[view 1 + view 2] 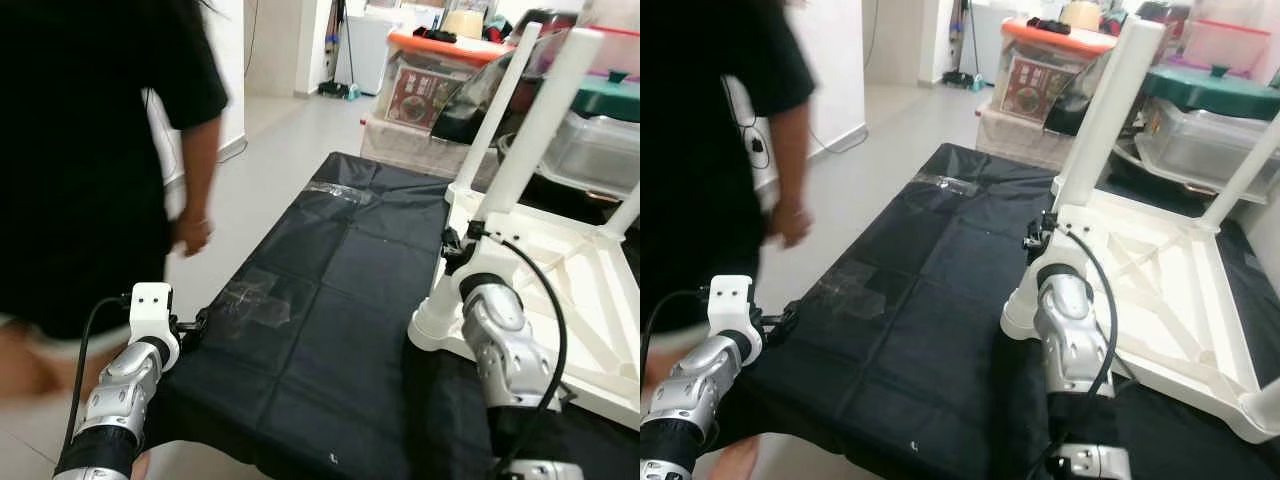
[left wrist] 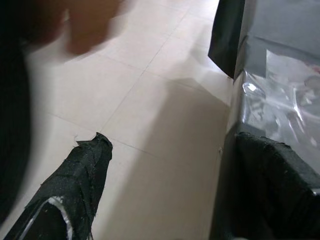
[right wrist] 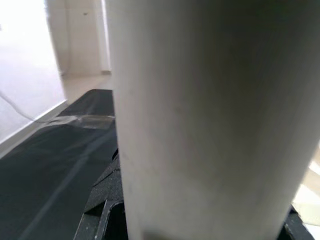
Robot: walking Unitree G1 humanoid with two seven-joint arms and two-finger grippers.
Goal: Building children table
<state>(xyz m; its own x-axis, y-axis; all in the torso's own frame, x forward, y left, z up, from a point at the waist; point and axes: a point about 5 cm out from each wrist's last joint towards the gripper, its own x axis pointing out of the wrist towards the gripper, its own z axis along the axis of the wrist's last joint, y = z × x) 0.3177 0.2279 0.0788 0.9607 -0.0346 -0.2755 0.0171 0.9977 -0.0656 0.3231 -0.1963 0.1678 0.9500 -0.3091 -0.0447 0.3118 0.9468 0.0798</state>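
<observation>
We see our right gripper [image 3: 200, 220] clenched around the white table leg [image 1: 530, 130], its fingertips hidden behind it, while our left gripper [image 2: 165, 195] hangs released.

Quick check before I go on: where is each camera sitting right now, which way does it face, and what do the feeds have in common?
Left eye, head: looks down over the black cloth; both silver arms show, person on the left.
Right eye, head: same scene; upturned white table, right gripper at its leg.
Left wrist: faces floor tiles beside the cloth edge; a black finger shows.
Right wrist: pressed close to the white leg.
Shared: cloth.
</observation>
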